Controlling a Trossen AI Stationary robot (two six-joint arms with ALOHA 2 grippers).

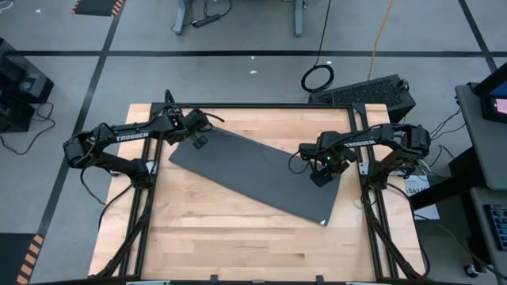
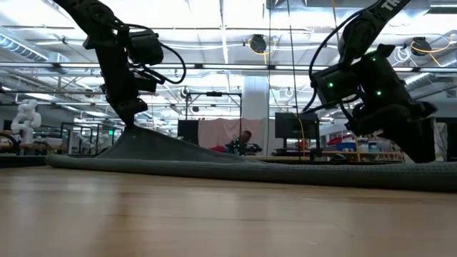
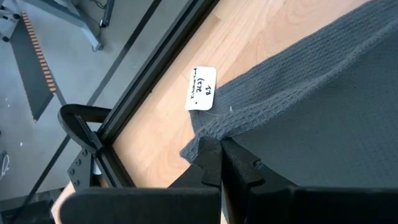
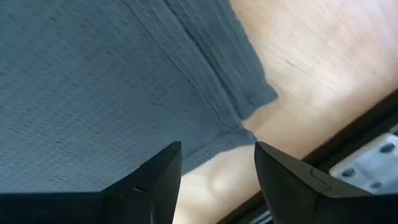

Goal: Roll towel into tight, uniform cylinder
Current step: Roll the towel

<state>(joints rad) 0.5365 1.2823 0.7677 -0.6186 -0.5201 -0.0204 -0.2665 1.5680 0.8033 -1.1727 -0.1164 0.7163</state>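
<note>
table (image 1: pixel 238 237): a pale wooden top with a dark frame around it; it carries everything we speak of here.
towel (image 1: pixel 253 174): we see one dark grey cloth, lying flat and slanted across the far half of the table, not rolled yet. One far corner is lifted a little from the wood.
how it handles: we judge it soft, light and limp, with a waffle weave that is not slippery. It will sag and wrinkle if we lift it by one point only.
where to hold: we think the two corners of one short edge are best, so that the edge stays straight for a uniform roll.
left gripper (image 3: pixel 219 163): its fingers are pressed together and they pinch the towel's far corner, near the tag.
right gripper (image 4: pixel 217 171): it hovers over the towel's other end, near a corner, with the fingers apart and nothing between them.
tag (image 3: pixel 201 89): small, white, with handwriting, at the towel's edge just beside the left grip.
</note>
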